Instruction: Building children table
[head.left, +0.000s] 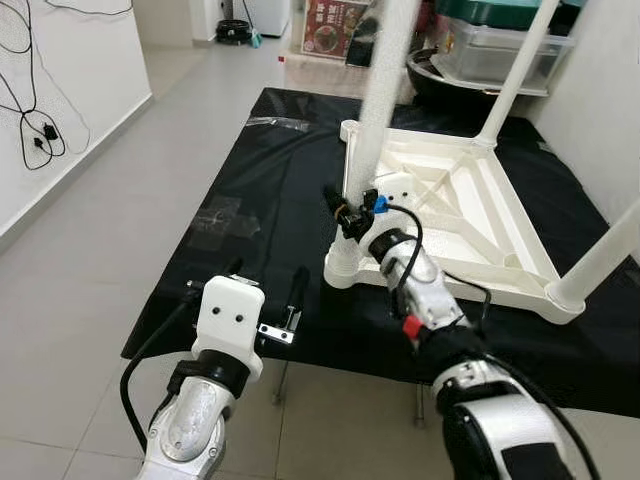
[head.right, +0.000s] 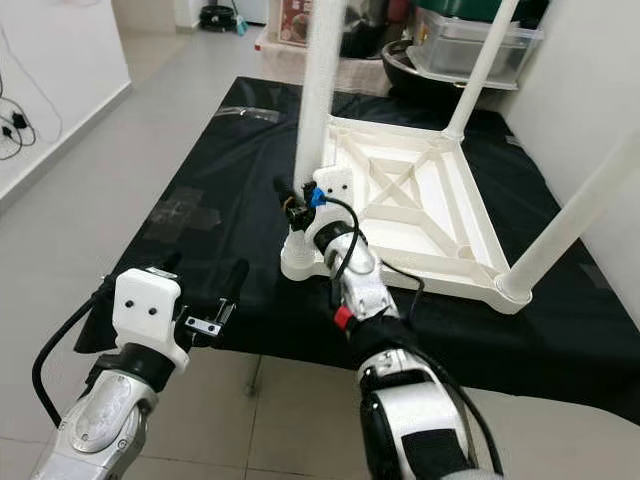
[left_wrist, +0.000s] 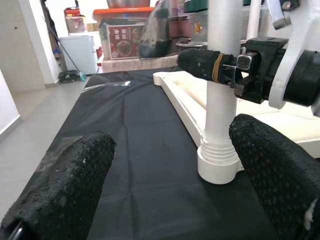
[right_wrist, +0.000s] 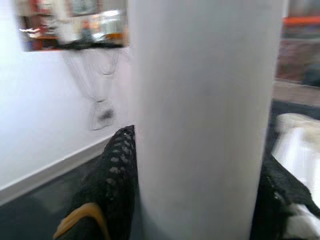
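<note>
Right now the right gripper (head.left: 352, 212) clamps the white table leg (head.left: 380, 110) low down, a finger on each side. Beyond its fingers, the upturned tabletop (head.left: 470, 225) lies on black cloth (head.left: 250, 230). The left gripper (head.left: 268, 288), fingers wide, hovers beside the leg's base.

A cloth (head.left: 250, 230) lies spread on a table (head.left: 120, 200). The table top (head.left: 470, 215) lies upside down on the cloth's right half, a leg (head.left: 385, 90) standing up from each corner but the far left one. The right gripper (head.left: 350, 210) clasps the leg at the top's near left corner. The left gripper (head.left: 268, 285) hangs over the cloth's near edge, left of that leg. Boxes (head.left: 500, 50) stand beyond the cloth's far edge.
</note>
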